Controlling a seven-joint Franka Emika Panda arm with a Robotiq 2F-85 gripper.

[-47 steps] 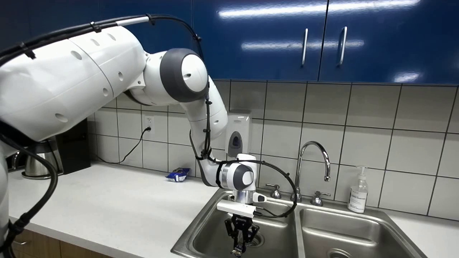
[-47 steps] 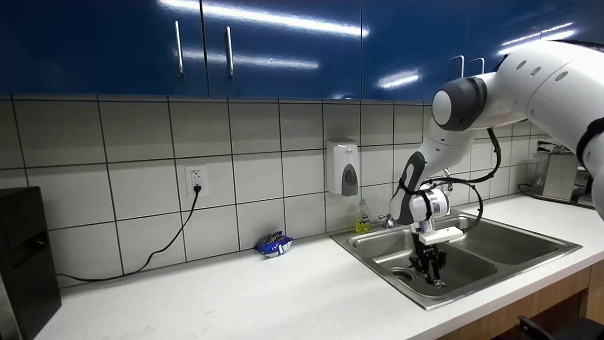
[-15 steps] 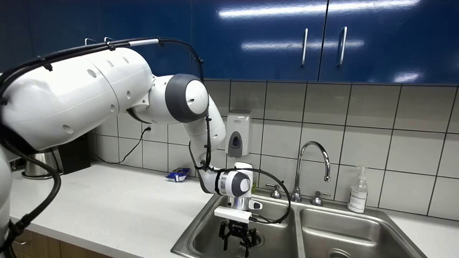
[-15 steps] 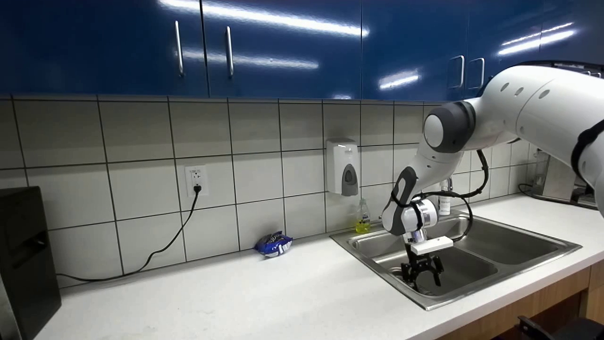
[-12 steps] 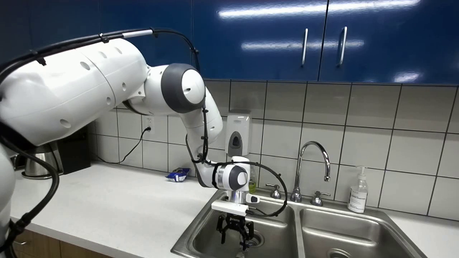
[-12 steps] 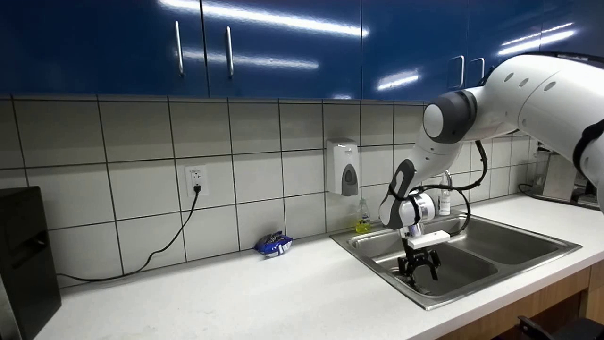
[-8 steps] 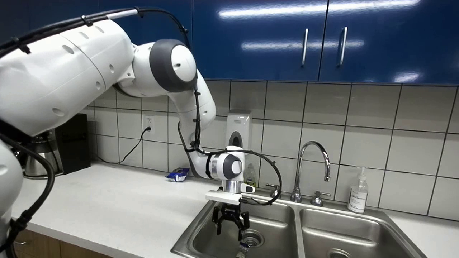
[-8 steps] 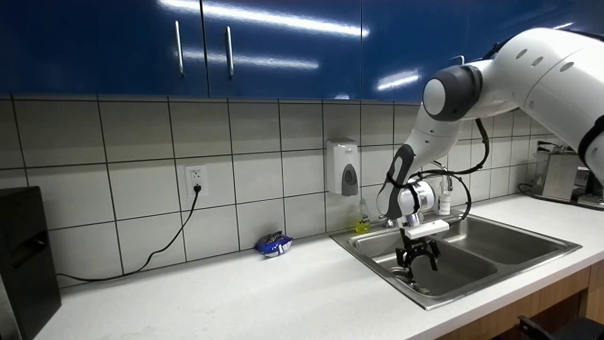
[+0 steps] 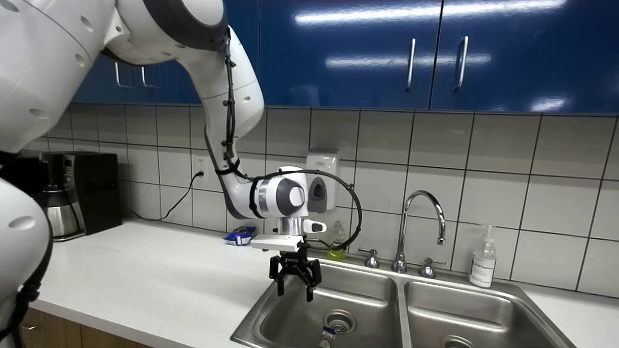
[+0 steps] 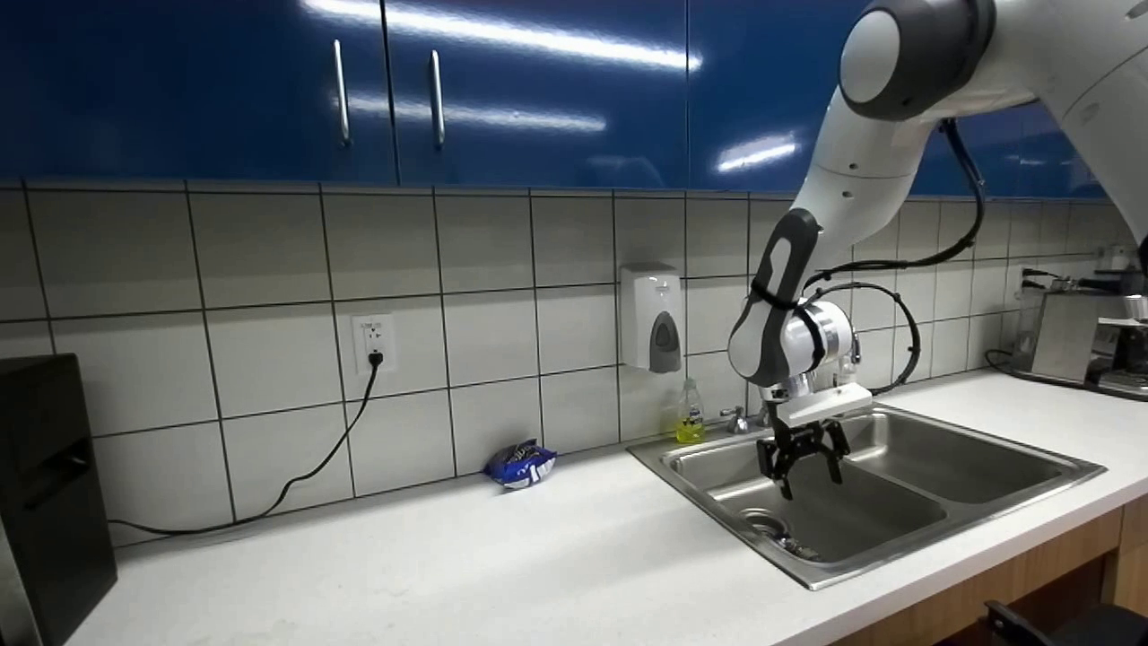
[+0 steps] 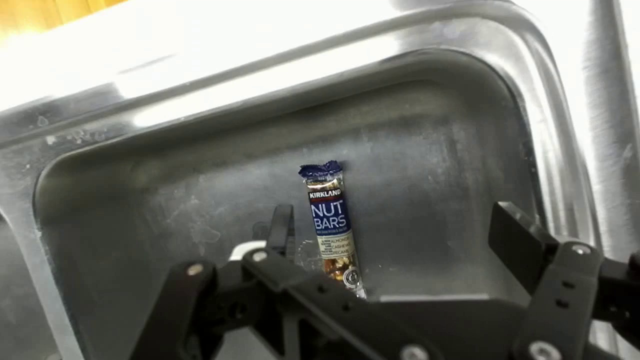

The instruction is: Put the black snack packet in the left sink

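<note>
The snack packet [image 11: 330,220], seen close in the wrist view, is a slim nut bar with a dark blue end and label and see-through wrapping. It lies flat on the floor of the left sink [image 11: 425,175], beside the drain [image 9: 340,321]. Both exterior views show the packet [image 9: 327,337] small, with little detail. My gripper [image 9: 295,293] hangs well above the packet, over the left part of that basin, its jaws wide apart and nothing between them. In the wrist view a finger [image 11: 283,227] and the gripper body cover the packet's lower end.
A shiny blue bag [image 10: 520,464] rests on the counter by the tiled wall. Behind the basins stand the faucet [image 9: 401,232], a yellow soap bottle [image 10: 690,413] and a pump bottle [image 9: 482,261]. The right basin [image 9: 459,299] adjoins across a divider.
About three seconds ago the jaws were shut on the packet low in the sink. They have opened, leaving it on the basin floor, and the arm has risen well away from it.
</note>
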